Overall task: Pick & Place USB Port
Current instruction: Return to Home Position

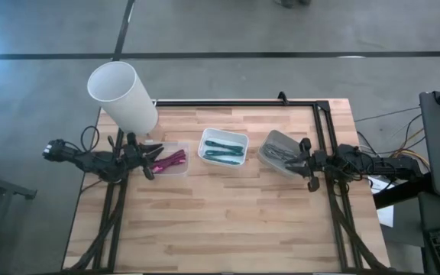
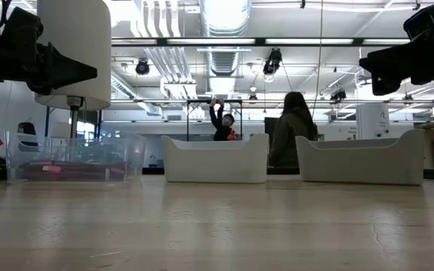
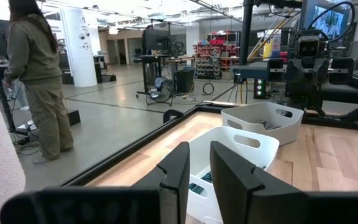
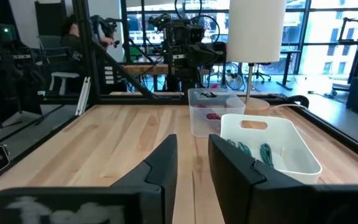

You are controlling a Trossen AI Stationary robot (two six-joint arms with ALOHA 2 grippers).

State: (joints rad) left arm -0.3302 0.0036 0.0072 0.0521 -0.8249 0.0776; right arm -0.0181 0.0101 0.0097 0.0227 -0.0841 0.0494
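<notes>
Three bins stand in a row across the table. The clear bin [image 1: 171, 160] holds pink parts [image 1: 170, 160], the white middle bin [image 1: 223, 148] teal parts [image 1: 224, 150], and the pale right bin [image 1: 281, 153] grey parts. My left gripper [image 1: 150, 162] hovers open at the clear bin's left end, pointing toward the table's right. My right gripper [image 1: 308, 164] hovers open at the right bin's right end, pointing toward the table's left. In the low view both grippers [image 2: 74, 71] [image 2: 375, 64] hang well above the table top. Neither holds anything.
A white lamp [image 1: 123, 95] stands at the far left corner, just behind the clear bin. A black frame rail [image 1: 235, 101] runs along the table's far and right edges. Bare wood [image 1: 220, 221] lies on the near half. People stand in the room beyond [image 3: 36, 81].
</notes>
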